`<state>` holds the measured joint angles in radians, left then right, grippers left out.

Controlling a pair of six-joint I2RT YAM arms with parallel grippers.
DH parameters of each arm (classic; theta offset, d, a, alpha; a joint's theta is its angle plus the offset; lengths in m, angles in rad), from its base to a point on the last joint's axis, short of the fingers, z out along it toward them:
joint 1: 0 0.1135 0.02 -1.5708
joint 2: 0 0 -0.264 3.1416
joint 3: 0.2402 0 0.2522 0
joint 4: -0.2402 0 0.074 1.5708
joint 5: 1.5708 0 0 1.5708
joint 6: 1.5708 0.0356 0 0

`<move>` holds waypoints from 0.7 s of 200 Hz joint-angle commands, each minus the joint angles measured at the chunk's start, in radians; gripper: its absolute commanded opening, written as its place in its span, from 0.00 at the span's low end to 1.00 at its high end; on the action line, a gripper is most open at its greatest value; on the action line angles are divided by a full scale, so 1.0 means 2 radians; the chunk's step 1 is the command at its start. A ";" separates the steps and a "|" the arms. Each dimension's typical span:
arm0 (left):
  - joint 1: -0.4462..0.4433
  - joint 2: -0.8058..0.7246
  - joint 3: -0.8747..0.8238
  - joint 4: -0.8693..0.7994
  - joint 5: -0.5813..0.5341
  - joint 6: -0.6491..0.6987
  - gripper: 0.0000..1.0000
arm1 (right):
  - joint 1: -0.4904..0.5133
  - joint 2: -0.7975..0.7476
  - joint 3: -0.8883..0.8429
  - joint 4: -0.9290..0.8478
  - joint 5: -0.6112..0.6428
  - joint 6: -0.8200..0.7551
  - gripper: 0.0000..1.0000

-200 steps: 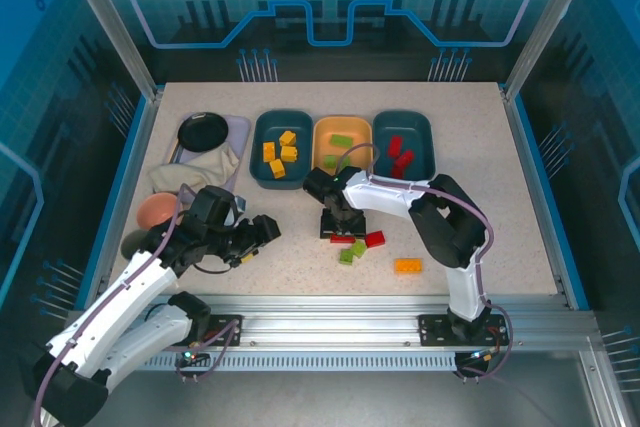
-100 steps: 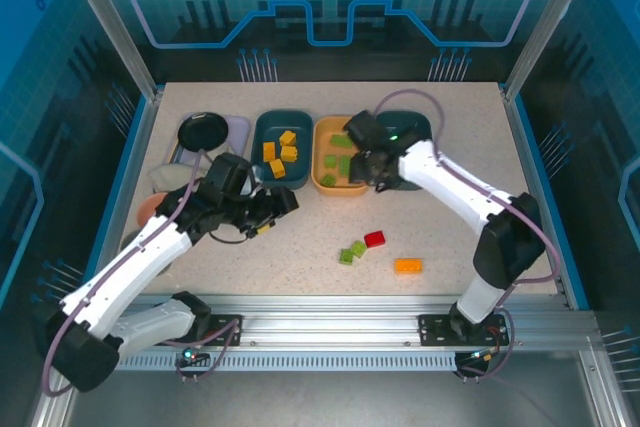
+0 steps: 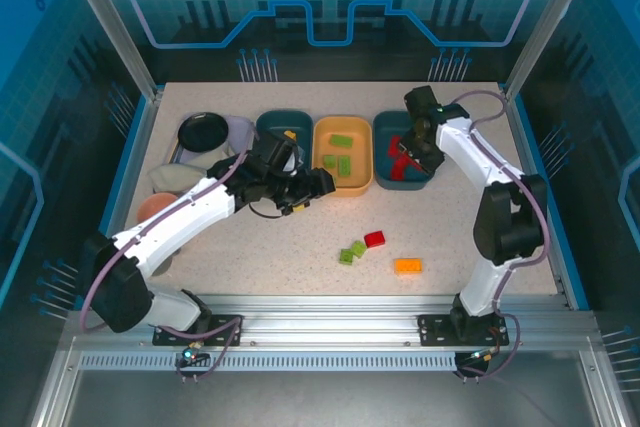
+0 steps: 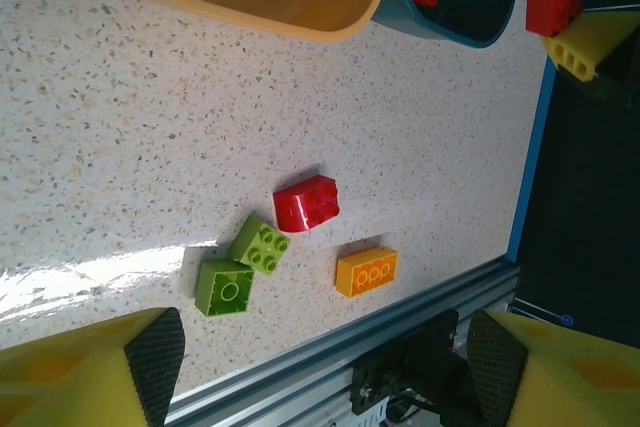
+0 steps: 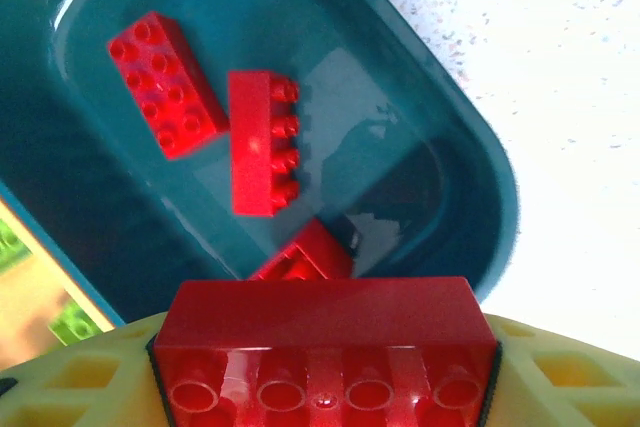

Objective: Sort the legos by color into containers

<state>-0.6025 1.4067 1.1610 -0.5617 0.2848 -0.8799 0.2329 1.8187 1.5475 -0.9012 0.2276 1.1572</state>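
Heads up, the drop is what I'd worry about: your right gripper point(image 5: 322, 367) is clamped on a long red brick point(image 5: 322, 322) that hangs over one end of the right teal tray point(image 5: 350, 77), close to its rim, with the orange tray point(image 3: 358, 179) right next door. Let go there and I reckon it could clip the rim, or bounce off the red bricks point(image 5: 262, 142) already inside and hop out. The brick sits crosswise between both fingers. Your left gripper point(image 4: 325, 357) is spread wide with nothing in it, hovering over the table point(image 4: 150, 97) near the loose red brick point(image 4: 306, 203), two green bricks point(image 4: 260, 244) and an orange brick point(image 4: 366, 270).
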 commanded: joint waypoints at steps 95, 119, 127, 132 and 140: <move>-0.004 0.030 0.056 0.019 0.007 0.044 0.78 | -0.020 0.236 0.292 -0.077 0.053 0.116 0.48; -0.004 0.050 0.090 0.028 0.014 0.052 0.78 | -0.023 0.258 0.304 -0.072 0.052 0.108 0.48; -0.004 0.057 0.104 0.029 0.017 0.054 0.78 | -0.022 0.271 0.311 -0.070 0.054 0.100 0.48; -0.004 0.061 0.111 0.030 0.017 0.056 0.78 | -0.023 0.276 0.318 -0.071 0.056 0.096 0.48; -0.005 0.067 0.121 0.029 0.017 0.058 0.78 | -0.023 0.285 0.330 -0.078 0.058 0.090 0.48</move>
<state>-0.6052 1.5078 1.3220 -0.5323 0.2901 -0.8051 0.2062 2.3363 2.1349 -1.0126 0.3080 1.3712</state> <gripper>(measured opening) 0.784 0.634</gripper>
